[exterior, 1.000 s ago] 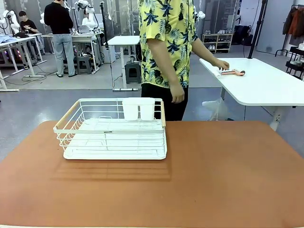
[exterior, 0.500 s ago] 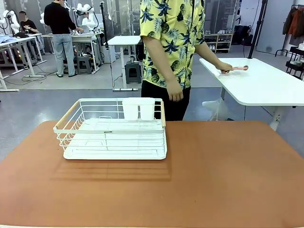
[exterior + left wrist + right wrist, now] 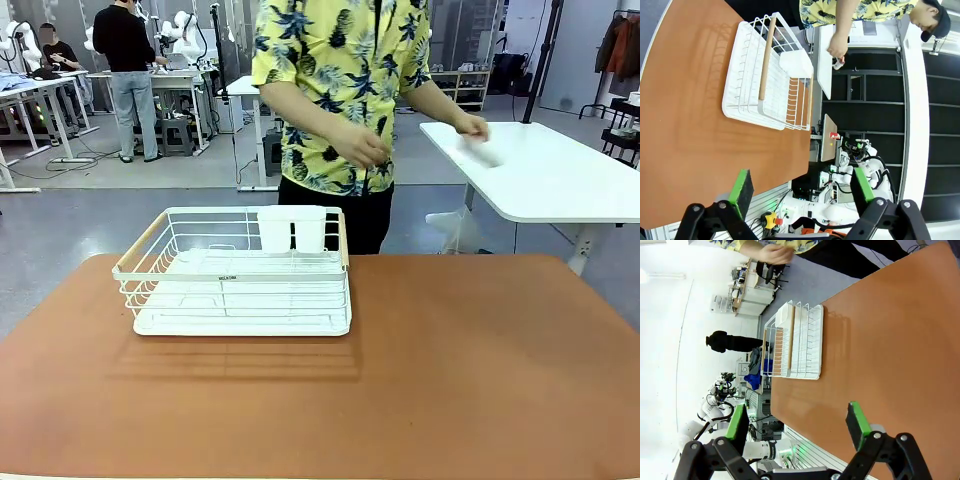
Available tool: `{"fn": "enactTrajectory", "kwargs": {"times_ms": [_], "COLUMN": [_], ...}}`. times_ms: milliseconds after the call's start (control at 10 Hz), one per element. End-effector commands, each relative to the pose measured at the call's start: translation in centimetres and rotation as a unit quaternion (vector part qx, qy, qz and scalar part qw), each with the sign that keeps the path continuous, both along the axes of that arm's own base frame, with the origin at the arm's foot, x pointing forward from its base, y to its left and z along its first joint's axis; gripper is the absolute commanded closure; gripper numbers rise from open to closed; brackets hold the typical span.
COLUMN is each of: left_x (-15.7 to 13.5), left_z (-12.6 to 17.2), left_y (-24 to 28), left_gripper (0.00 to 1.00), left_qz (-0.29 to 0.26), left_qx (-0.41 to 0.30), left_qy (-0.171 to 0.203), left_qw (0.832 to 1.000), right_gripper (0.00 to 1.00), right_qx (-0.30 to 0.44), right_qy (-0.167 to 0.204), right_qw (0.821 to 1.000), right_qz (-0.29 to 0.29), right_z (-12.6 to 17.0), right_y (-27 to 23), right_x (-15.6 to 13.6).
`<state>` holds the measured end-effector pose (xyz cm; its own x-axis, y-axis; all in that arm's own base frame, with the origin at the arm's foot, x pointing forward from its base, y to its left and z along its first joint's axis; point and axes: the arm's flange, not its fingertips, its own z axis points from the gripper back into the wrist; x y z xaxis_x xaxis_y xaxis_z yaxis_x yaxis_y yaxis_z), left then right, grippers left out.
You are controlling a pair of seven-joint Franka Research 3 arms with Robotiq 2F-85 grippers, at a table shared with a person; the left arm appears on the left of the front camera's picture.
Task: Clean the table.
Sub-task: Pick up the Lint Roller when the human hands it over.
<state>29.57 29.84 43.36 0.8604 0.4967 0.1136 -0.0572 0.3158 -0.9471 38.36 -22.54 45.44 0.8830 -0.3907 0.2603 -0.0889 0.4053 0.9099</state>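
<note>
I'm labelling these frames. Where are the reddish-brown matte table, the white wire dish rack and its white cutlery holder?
reddish-brown matte table (image 3: 460, 380): front view, bare top right of the rack.
white wire dish rack (image 3: 240, 322): front view, front edge of its base.
white cutlery holder (image 3: 276, 230): front view, left compartment's front face.

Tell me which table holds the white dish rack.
The near, reddish-brown table: the dish rack stands on its far left part. The white table beyond, at right, has the person's hand over it.
</note>
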Motion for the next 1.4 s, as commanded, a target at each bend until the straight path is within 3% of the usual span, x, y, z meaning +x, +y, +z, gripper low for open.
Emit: {"fn": "enactTrajectory", "kwargs": {"times_ms": [0, 1300], "left_x": [-0.3, -0.3], "left_z": [-0.04, -0.04], "left_y": [-0.04, -0.04], "left_gripper": [0.0, 0.0], "left_qz": [0.002, 0.002], "left_qx": [-0.004, -0.004], "left_qy": [-0.005, -0.005], "left_qw": [1.0, 1.0], "right_gripper": [0.0, 0.0], "right_qx": [0.001, 0.001], "right_qy": [-0.002, -0.002], "right_qw": [1.0, 1.0], "right_qz": [0.0, 0.0], "right_z": [0.18, 0.18], "right_y": [-0.01, -0.01], "right_x": [-0.06, -0.06]}}
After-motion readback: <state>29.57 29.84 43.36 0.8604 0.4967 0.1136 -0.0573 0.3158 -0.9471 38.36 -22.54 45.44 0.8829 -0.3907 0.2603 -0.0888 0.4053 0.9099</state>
